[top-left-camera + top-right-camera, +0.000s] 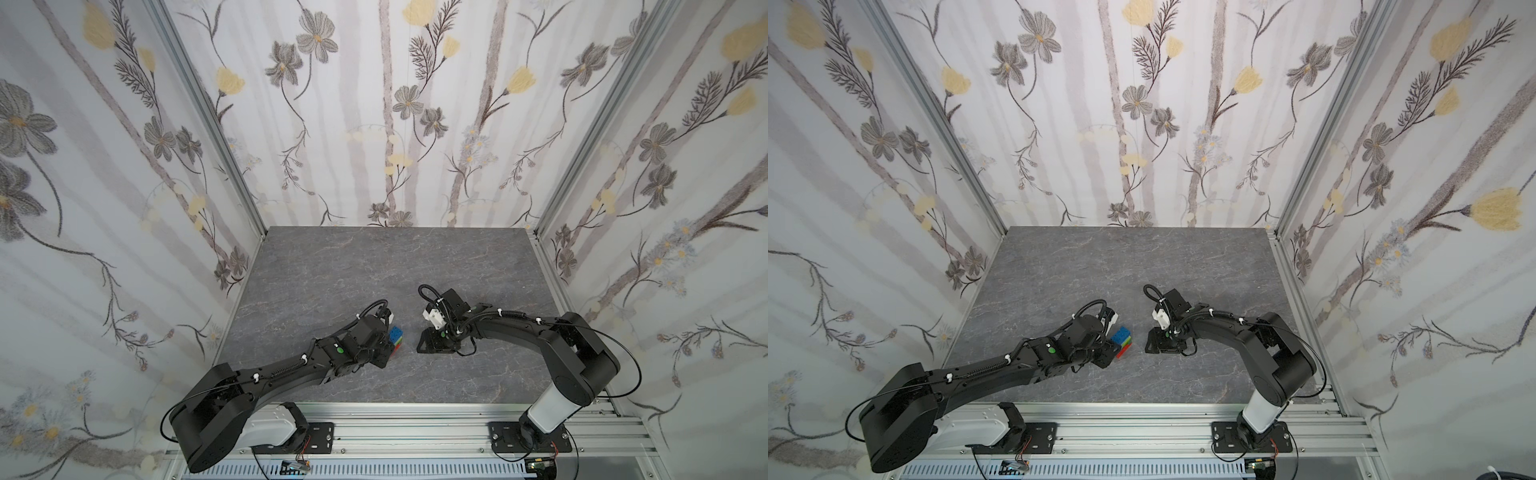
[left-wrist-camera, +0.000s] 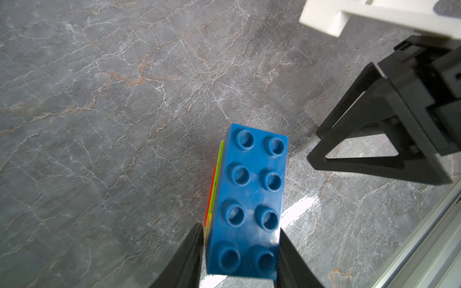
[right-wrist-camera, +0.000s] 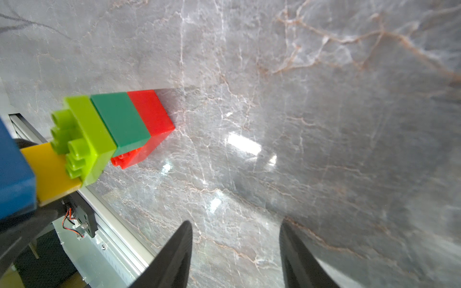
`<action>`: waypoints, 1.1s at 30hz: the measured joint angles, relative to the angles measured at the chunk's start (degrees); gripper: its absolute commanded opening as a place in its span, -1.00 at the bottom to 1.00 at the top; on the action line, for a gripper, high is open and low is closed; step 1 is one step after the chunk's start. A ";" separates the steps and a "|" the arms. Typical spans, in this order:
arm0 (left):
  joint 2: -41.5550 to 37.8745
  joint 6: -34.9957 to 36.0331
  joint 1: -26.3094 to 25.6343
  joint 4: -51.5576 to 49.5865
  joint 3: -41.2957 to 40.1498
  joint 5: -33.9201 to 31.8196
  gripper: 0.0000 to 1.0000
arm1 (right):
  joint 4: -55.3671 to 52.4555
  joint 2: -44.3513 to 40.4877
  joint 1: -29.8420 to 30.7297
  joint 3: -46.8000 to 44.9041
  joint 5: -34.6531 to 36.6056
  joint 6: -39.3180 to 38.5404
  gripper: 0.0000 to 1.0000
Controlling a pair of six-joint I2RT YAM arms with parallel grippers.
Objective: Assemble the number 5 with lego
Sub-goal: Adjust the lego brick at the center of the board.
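1. The grey marble-patterned tabletop fills the floor of the cell, and apart from the two arms and the brick figure nothing lies on it; no loose brick shows in any view.
2. The black left arm reaches in low toward the middle of the table, and the black right arm bends in from the other side, so their ends are near each other but apart.
3. The left gripper has one dark finger against each long side of the top brick, at its near end. Its jaws look closed onto the figure, so I read this as a grasp.
4. The right gripper points at bare table with its fingers spread and nothing between them: released, just beside the figure, not touching it.
5. The multicolour brick figure, the number 5, stands between the two grippers near the table's middle, in both top views.
6. From the top down: the long blue studded plastic brick, the short yellow brick, the long lime-green brick, the short dark green brick, and the long red brick, whose end meets the table.
7. All five bricks appear joined, so the building looks done. I judge that only steadying or setting down the figure and letting go remain.
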 measured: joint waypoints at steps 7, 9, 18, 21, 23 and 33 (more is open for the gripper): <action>-0.09 -0.02 -0.04 2.89 -1.44 0.09 -0.35 | 0.09 -0.11 0.00 -0.17 0.02 0.00 0.12; -0.28 -0.07 -0.04 3.54 -1.75 0.57 -0.38 | 0.20 -0.20 0.00 -0.26 0.02 0.00 0.12; -2.23 -2.16 0.72 5.75 -2.91 1.77 -0.42 | 0.24 -0.46 -0.02 -0.52 0.13 0.00 0.12; -2.58 -3.15 2.03 6.51 -2.91 2.89 -0.42 | 0.09 -0.72 -0.17 -0.68 0.35 0.00 0.12; -2.73 -3.93 3.19 7.13 -3.02 3.87 -0.43 | 0.04 -0.87 -0.31 -0.76 0.46 0.00 0.12; -0.61 -9.20 9.62 12.28 -3.69 12.79 -0.48 | -0.37 -2.69 -1.77 -1.42 0.94 0.00 0.12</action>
